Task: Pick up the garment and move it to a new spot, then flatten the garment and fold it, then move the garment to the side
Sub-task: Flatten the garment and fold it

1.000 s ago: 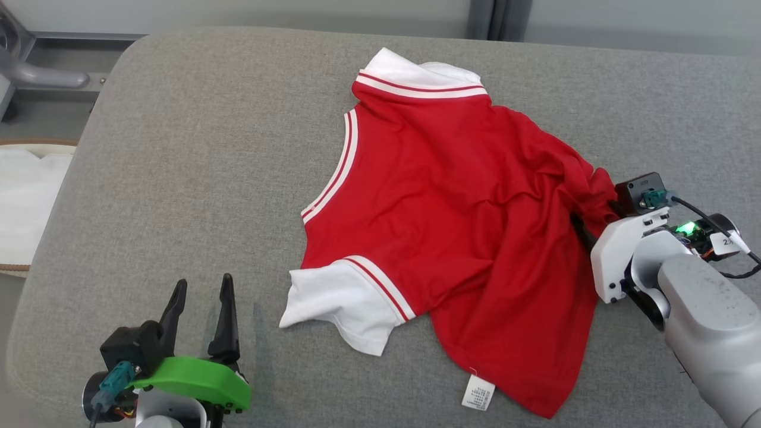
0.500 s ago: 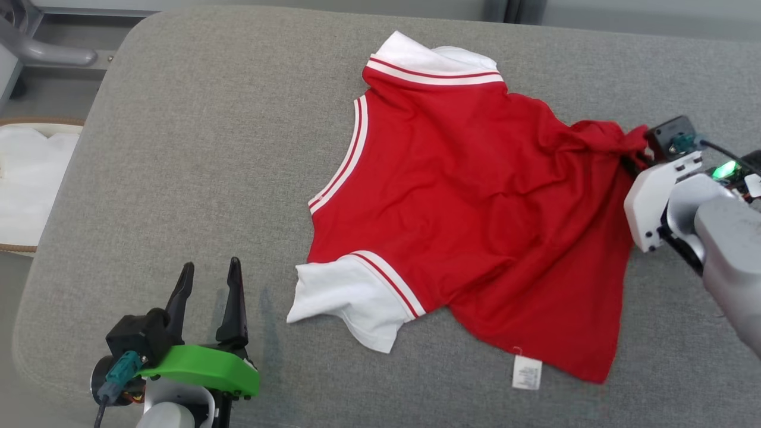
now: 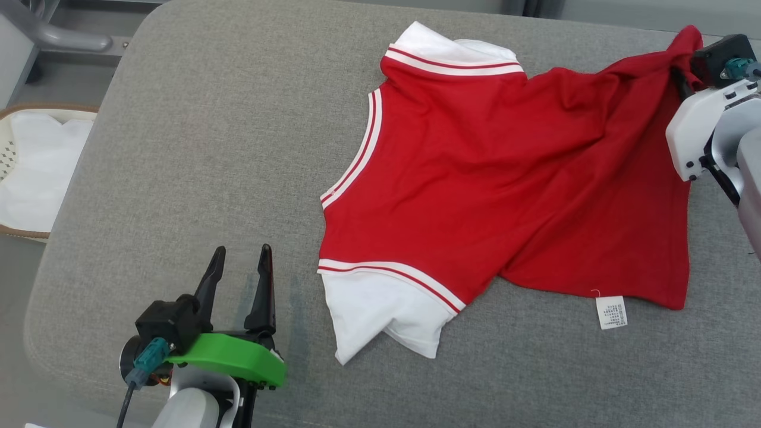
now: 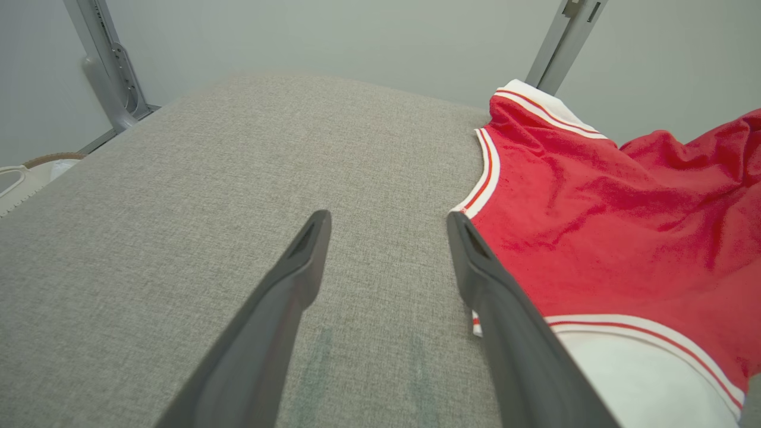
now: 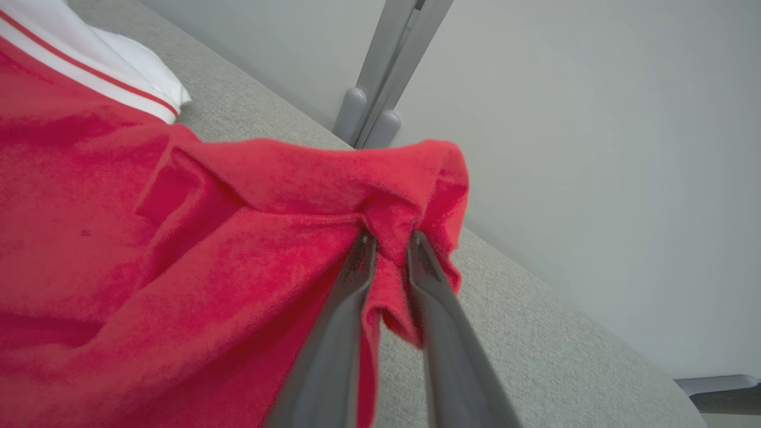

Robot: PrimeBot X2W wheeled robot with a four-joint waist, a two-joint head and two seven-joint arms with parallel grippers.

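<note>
Right wrist view, there: is that right gripper [image 5: 390, 239] holding anything?

It is. Its two dark fingers [image 5: 333, 333] are nipped together on a bunched fold of the red garment [image 5: 148, 249], with cloth spilling out on either side of them.

Which part of the garment?

An edge of the red body. The head view has it over the far right of the grey padded surface [image 3: 208, 148]. The pinched fold looks lifted off the surface. Long creases run from it toward the middle, where the rest lies spread out.

And the left gripper [image 3: 242, 249]?

Spread wide, nothing between its fingers. It sits at the front left of the surface, pointing away from the robot, just beside the garment. I can't tell whether one finger brushes the cloth.

What's nearest to it?

A white sleeve [image 3: 380, 315] with a red-and-white striped band, at the garment's near edge. A second white piece [image 3: 443, 50] with the same band lies at the far edge. The white-trimmed neckline [image 3: 357, 160] faces left.

Anything else on the cloth?

A white care label [image 3: 611, 312] hangs off the near hem, toward the right.

And off the surface?

A basket [image 3: 59, 109] with white cloth in it, out to the left. Behind the far edge stands a grey metal post [image 5: 380, 77], against a pale wall.
</note>
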